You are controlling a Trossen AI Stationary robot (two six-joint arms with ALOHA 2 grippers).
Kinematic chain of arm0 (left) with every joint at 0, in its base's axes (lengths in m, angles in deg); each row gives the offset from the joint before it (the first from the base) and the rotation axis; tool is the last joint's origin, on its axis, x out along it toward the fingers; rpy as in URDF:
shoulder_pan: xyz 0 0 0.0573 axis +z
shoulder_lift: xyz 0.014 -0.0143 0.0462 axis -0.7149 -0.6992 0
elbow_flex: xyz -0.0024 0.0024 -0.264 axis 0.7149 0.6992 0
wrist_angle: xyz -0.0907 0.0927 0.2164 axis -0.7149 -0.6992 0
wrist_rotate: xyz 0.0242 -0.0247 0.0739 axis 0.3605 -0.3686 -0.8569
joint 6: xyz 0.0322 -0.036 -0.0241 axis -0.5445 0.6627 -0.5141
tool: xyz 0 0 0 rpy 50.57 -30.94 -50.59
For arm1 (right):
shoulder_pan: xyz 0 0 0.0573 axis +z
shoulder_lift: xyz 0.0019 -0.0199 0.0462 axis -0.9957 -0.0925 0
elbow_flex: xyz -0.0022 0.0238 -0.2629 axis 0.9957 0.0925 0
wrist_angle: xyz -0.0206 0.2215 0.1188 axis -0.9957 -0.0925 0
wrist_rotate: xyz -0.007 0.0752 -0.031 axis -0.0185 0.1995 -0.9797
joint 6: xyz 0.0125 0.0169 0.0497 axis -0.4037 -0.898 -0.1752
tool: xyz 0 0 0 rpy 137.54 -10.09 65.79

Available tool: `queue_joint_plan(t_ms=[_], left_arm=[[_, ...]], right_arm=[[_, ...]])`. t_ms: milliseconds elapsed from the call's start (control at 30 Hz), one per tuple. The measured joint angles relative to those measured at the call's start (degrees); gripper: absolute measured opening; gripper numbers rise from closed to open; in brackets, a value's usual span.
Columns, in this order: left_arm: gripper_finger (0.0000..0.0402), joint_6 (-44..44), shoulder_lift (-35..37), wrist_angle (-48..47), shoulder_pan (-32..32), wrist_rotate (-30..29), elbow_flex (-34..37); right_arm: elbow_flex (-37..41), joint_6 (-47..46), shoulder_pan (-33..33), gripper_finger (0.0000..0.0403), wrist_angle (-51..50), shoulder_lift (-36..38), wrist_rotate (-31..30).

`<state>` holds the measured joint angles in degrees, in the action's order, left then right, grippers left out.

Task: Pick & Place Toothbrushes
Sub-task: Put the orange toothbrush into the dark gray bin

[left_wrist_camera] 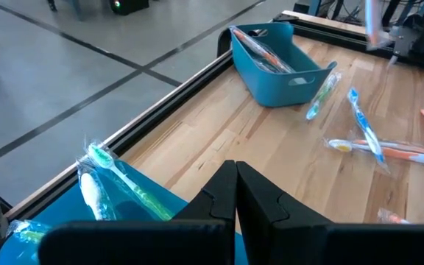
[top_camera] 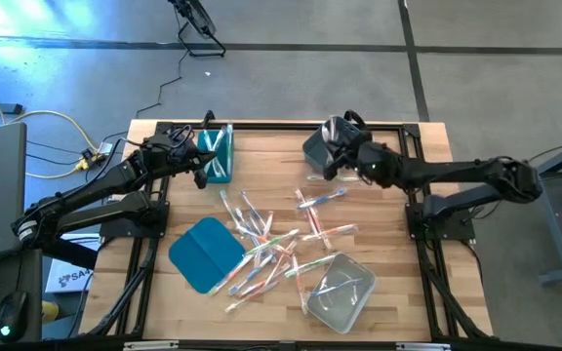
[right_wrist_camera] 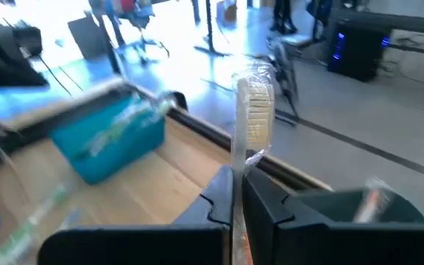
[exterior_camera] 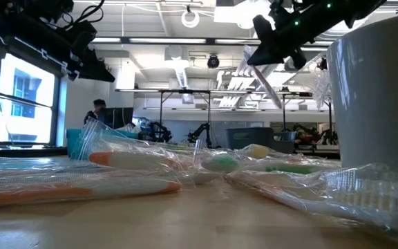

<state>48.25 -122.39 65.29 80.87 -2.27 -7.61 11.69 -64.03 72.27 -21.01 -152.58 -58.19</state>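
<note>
The right hand point(right_wrist_camera: 235, 193), above the grey bin point(top_camera: 322, 146) at the upper middle of the counter point(top_camera: 398, 292), pinches a wrapped toothbrush point(right_wrist_camera: 250, 110) upright. The left hand point(left_wrist_camera: 235, 193) is pressed together and empty over the teal bin point(top_camera: 217, 153). The other toothbrushes point(top_camera: 271, 244) lie scattered mid-counter, between the teal lid point(top_camera: 203, 253) and the clear bin point(top_camera: 340, 291).

Your left gripper point(top_camera: 201, 168): hung by the far-left bin point(top_camera: 217, 153).
Your right gripper point(top_camera: 332, 168): hung by the far-centre bin point(top_camera: 317, 149).
Toothbrushes point(top_camera: 271, 244): lay mid-table point(top_camera: 398, 234), between lid point(top_camera: 203, 253) and near-right bin point(top_camera: 340, 291).
</note>
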Motion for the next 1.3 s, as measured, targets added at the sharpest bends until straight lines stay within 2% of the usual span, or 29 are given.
queue_joint_plan(t_ms=[133, 333, 667, 900, 1100, 1300], left_arm=[[0.0001, 0.0, 0.0, 0.0, 0.0, 0.0, 0.0], [0.0001, 0.0, 0.0, 0.0, 0.0, 0.0, 0.0], [0.0001, -0.5, 0.0, 0.0, 0.0, -0.1, 0.0], [0.0001, -0.5, 0.0, 0.0, 0.0, -0.1, 0.0], [0.0001, -0.6, 0.0, 0.1, 0.0, -0.1, 0.0], [0.0001, -0.6, 0.0, 0.4, 0.0, -0.3, 0.0]], right_arm=[[1.7, 0.7, -4.5, 0.0005, 5.4, 0.0, 5.5], [4.1, 0.6, -9.0, 0.0005, 12.3, 0.0, 8.0], [10.1, -3.9, -12.7, 0.0005, 24.6, 0.0, 8.3], [12.8, -7.0, -12.5, 0.0005, 27.8, -0.1, 2.0], [12.8, -6.9, -10.6, 0.0005, 28.6, -1.4, -8.1], [12.8, -6.9, -10.6, 0.0005, 39.6, -7.9, -9.3]])
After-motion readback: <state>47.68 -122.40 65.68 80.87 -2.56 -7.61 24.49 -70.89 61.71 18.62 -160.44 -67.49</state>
